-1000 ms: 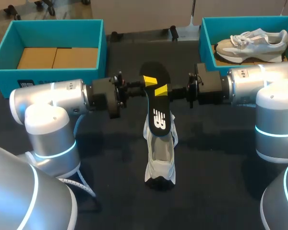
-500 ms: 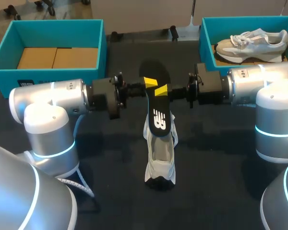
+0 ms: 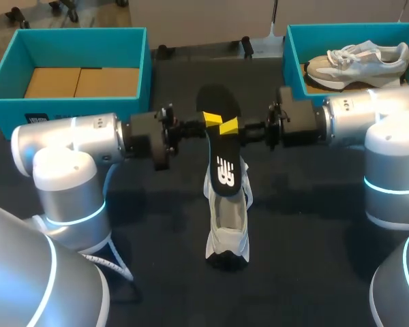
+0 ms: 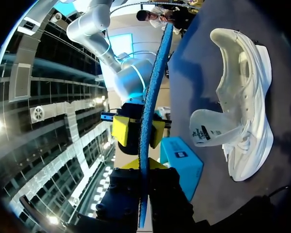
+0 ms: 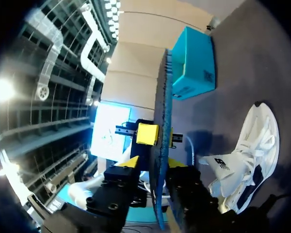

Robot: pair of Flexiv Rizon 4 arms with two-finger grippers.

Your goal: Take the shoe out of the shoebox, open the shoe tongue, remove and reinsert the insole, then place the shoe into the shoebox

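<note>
Spanning the gap between the two claws, the insole (image 3: pixel 221 146) is held clear of the table (image 3: pixel 157 204). The left claw (image 3: pixel 210 119) is closed narrowly on one long edge and the right claw (image 3: pixel 230 127) is opening around the opposite edge. In each wrist view the insole is seen edge-on between that arm's own yellow tips, with the other arm's tips on either side of it directly ahead.

The long axis of the insole is set square to the line joining the claws. One end extends beyond them toward the far side of the table; the other end slopes down on the robot's side.

Below the claws and slightly to the robot's side, the shoe (image 3: pixel 228 218) lies on the table, its long axis in line with that of the insole. The tongue (image 4: pixel 211 131) is folded out, so the opening is exposed. The lower end of the insole is seen over that opening; whether it touches the shoe cannot be told.

Neither arm is judged nearer to the shoe: it lies midway between them. Reinsertion is therefore judged to call for a joint lowering along the shared axis.

Well beyond the left claw stands a shoebox (image 3: pixel 75 37) lined with cardboard. Beyond the right claw a second shoebox (image 3: pixel 293 61) holds another shoe (image 3: pixel 358 61).
</note>
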